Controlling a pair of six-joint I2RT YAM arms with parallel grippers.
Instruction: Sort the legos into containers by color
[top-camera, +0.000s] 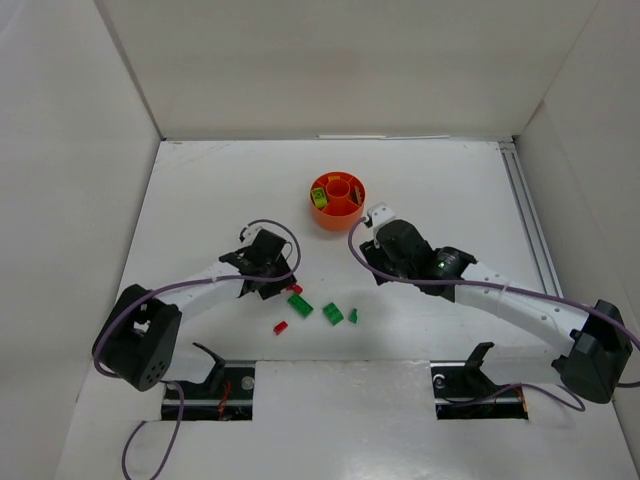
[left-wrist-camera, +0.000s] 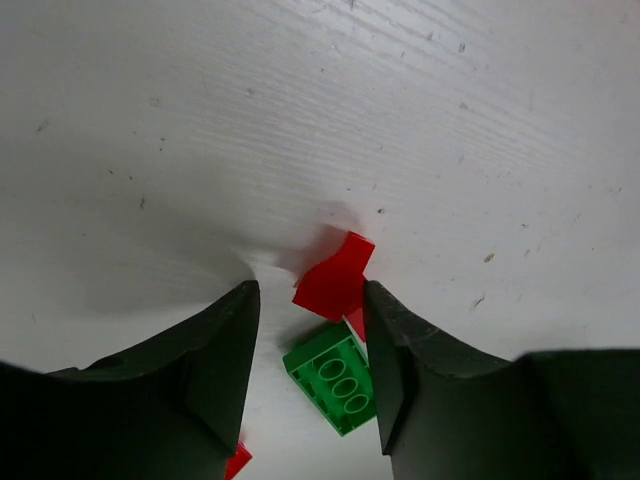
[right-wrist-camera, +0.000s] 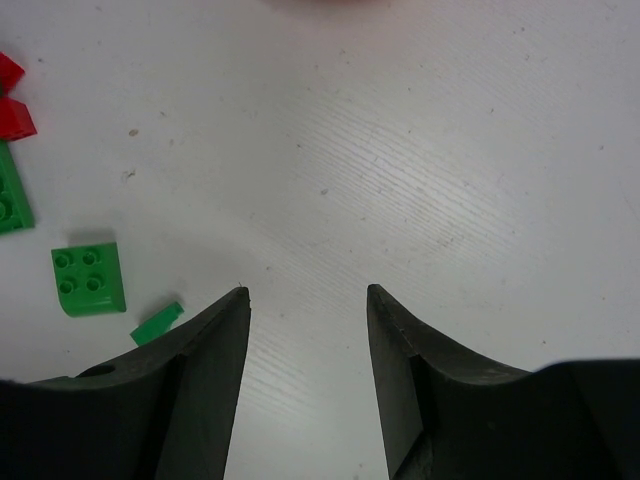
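The left gripper (left-wrist-camera: 309, 288) has its jaws apart around a red brick (left-wrist-camera: 335, 275) just beside a green brick (left-wrist-camera: 335, 380), and the right gripper (right-wrist-camera: 308, 290) hangs with its jaws apart over the table (right-wrist-camera: 430, 150).

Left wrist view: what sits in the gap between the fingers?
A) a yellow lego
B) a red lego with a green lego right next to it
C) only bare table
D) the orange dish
B: a red lego lies in the gap of the open left gripper, with a green lego right beside it on the camera side.
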